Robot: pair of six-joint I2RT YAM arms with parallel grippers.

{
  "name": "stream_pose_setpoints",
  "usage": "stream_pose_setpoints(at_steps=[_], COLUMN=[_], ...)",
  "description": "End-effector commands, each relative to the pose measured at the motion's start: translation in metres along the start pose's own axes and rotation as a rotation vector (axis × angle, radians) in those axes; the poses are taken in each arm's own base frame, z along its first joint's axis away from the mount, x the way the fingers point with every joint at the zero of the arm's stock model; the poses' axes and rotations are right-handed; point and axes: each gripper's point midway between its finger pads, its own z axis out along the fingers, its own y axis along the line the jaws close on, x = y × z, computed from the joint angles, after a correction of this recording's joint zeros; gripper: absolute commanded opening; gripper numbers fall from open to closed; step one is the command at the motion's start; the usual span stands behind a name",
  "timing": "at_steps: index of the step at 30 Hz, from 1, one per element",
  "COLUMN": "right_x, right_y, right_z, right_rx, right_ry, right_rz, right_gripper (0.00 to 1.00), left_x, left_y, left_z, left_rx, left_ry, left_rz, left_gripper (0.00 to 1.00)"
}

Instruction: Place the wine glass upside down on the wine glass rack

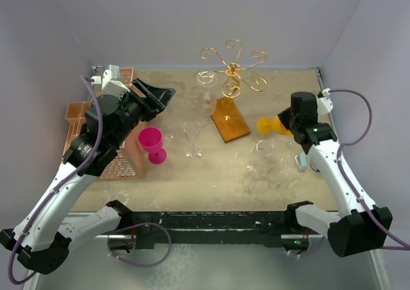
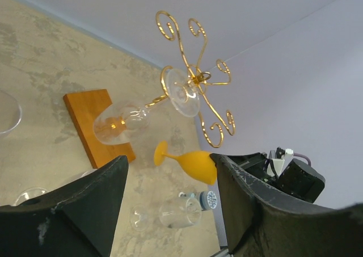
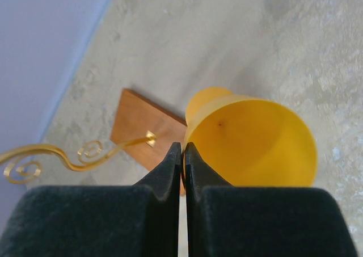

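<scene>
Right wrist: right claw (image 3: 182, 155) pinches yellow wine glass (image 3: 255, 146) at rim.

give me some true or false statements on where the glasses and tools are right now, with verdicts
1. The right tool is shut on the rim of the yellow glass. True.
2. The left tool holds the pink glass. False: it is open and empty, and the pink glass stands on the table.
3. A clear glass hangs upside down from the gold rack. True.
4. The yellow glass hangs on the gold rack. False: it is in the right tool, beside the wooden base.
</scene>
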Motion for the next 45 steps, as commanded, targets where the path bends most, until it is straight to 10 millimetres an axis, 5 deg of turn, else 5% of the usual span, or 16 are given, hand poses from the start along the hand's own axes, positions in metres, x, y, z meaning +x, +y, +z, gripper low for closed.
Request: stream_pose_setpoints(at_steps=[1,13,16,19,23,26,29,37,45], right_x=[-0.062,-0.157,-0.177,-0.19,-0.199,-0.195,-0.19,-0.165,-0.138], right_y=[0.027,0.082,0.107,0.12,0.106,0.096,0.095,0.114,0.129], right_z=[-0.026,-0.115,-0.162,-0.236,-0.32,-0.365,-0.381,-0.377,-0.371], right_rx=[-0.038,-0.289,-0.495,-0.79,-1.088,-1.269,-1.346,-1.438,-1.539], right_ry=[-0.202,-0.444,-0.481,-0.544,-0.665,-0.715,-0.715,-0.623,-0.546], right_rz=[0.124,0.396,0.379,0.366,0.391,0.391,0.372,0.266,0.143], right_gripper=[0.0,0.0,0.0,0.0,0.0,0.0,0.0,0.0,0.0], left_x=[-0.025,-0.027,-0.031,-0.033,-0.02,-0.003,0.008,0.043,0.038], left_y=[-0.047,-0.107,-0.124,-0.132,-0.156,-0.177,-0.198,-0.254,-0.266], left_z=[-0.009,0.004,0.008,0.019,0.028,0.033,0.038,0.03,0.028], left_rx=[0.167,0.407,0.471,0.487,0.557,0.577,0.629,0.824,0.864], left_ry=[-0.051,-0.006,-0.013,-0.026,-0.018,-0.019,-0.025,-0.029,-0.129], left_rz=[-0.003,-0.059,-0.091,-0.15,-0.196,-0.186,-0.198,-0.196,-0.238], left_gripper=[0.61,0.61,0.6,0.58,0.57,0.58,0.61,0.63,0.63])
